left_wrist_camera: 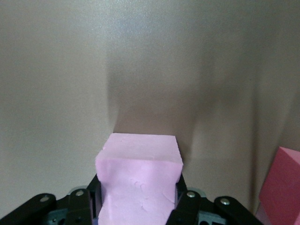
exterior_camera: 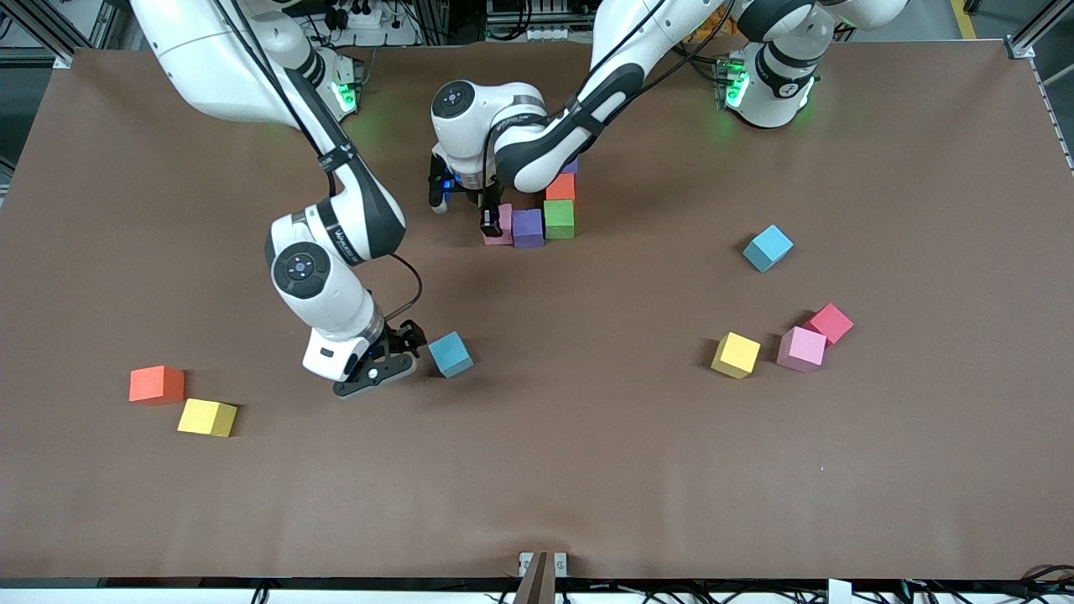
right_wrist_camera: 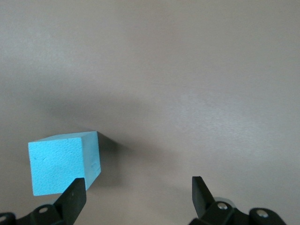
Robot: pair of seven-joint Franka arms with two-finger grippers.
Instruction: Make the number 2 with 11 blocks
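Observation:
A partial number 2 stands near the robots' bases: a purple block [exterior_camera: 528, 227] and a green block [exterior_camera: 559, 218] in a row, an orange-red block [exterior_camera: 560, 186] farther from the camera than the green one, and a second purple block [exterior_camera: 571, 166] mostly hidden by the left arm. My left gripper [exterior_camera: 495, 225] is shut on a pink block [exterior_camera: 503, 226] at the row's end, beside the purple one. That pink block shows at the lower middle of the left wrist view [left_wrist_camera: 138, 173]. My right gripper [exterior_camera: 407, 352] is open and low over the table beside a blue block [exterior_camera: 450, 353], which lies just outside one fingertip [right_wrist_camera: 77, 197].
Loose blocks lie toward the left arm's end: light blue [exterior_camera: 767, 247], red [exterior_camera: 830, 323], pink [exterior_camera: 801, 349] and yellow [exterior_camera: 736, 355]. Toward the right arm's end lie an orange block [exterior_camera: 156, 385] and a yellow block [exterior_camera: 207, 417]. Another block's corner [left_wrist_camera: 281, 187] shows in the left wrist view.

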